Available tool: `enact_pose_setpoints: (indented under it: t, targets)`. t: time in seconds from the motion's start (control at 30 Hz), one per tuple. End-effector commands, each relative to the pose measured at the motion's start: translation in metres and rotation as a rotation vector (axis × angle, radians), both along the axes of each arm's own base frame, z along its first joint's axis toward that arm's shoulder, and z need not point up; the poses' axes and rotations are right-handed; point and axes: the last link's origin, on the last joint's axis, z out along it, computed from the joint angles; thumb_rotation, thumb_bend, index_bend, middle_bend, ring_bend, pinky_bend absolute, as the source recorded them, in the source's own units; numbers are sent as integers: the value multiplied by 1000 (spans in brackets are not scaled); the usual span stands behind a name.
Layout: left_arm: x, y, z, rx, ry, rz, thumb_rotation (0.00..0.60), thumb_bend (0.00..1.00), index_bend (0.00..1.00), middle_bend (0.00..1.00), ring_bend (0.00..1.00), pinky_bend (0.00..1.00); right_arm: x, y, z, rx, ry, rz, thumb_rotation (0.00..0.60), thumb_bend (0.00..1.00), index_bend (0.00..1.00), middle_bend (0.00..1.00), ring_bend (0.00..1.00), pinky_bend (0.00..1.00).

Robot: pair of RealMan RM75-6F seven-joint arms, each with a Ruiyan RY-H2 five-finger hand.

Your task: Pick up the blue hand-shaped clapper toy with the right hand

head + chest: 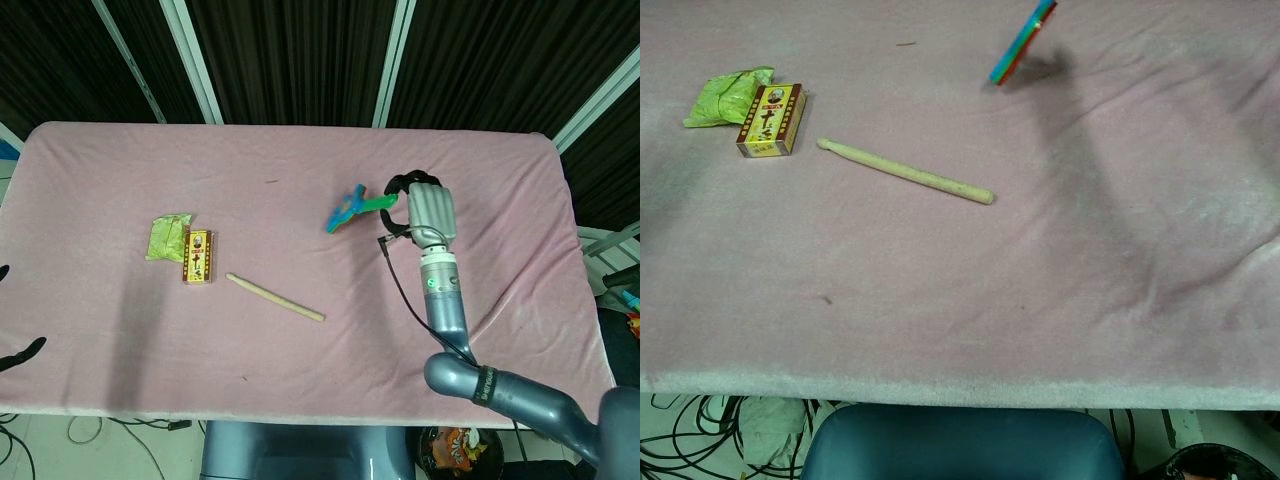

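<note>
Since the wooden stick (275,297) lies nearest the robot's edge of the table (520,200), well to the left of the right hand's fingers and closer in than they are, it plays no part in the grasp and rests flat on the pink cloth (1060,300). Further left of the fingers sit a small printed box (199,256) and, touching its far-left side, a crumpled green wrapper (167,236); both are well apart from the work and undisturbed.

Beyond the stick, the right hand (430,212) hovers above the cloth with its back toward the head camera, fingers (405,184) curled around the green handle of the blue hand-shaped clapper toy (350,208). That wrap-around hold seems chosen because the handle is a thin strip, easier to enclose than to pinch. The toy juts out leftward from the fingers, tilted with its blue palm end drooping, and the chest view shows it edge-on above its own shadow, so it is off the table; the pick-up looks essentially accomplished.

Only the left hand's dark fingertips (20,352) peek in at the head view's left edge, far from everything; whether they are apart or curled I cannot tell.
</note>
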Motion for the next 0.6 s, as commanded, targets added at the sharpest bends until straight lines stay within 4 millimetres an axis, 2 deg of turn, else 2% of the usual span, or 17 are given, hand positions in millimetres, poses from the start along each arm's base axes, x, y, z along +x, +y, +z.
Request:
enact_pose_setpoints:
  t: [0.03, 0.33, 0.6]
  targets:
    - [0, -1, -1, 1, 8, -3, 600, 0, 0, 0, 0, 0, -24, 24, 41, -59, -26, -29, 600, 641, 862, 476, 272, 288]
    - [1, -1, -2, 13, 28, -13, 600, 0, 0, 0, 0, 0, -41, 57, 90, -123, -80, -19, 600, 645, 873, 485, 272, 288]
    - [1, -2, -3, 23, 42, -17, 600, 0, 0, 0, 0, 0, -53, 78, 111, -135, -110, -7, 600, 662, 878, 489, 272, 288]
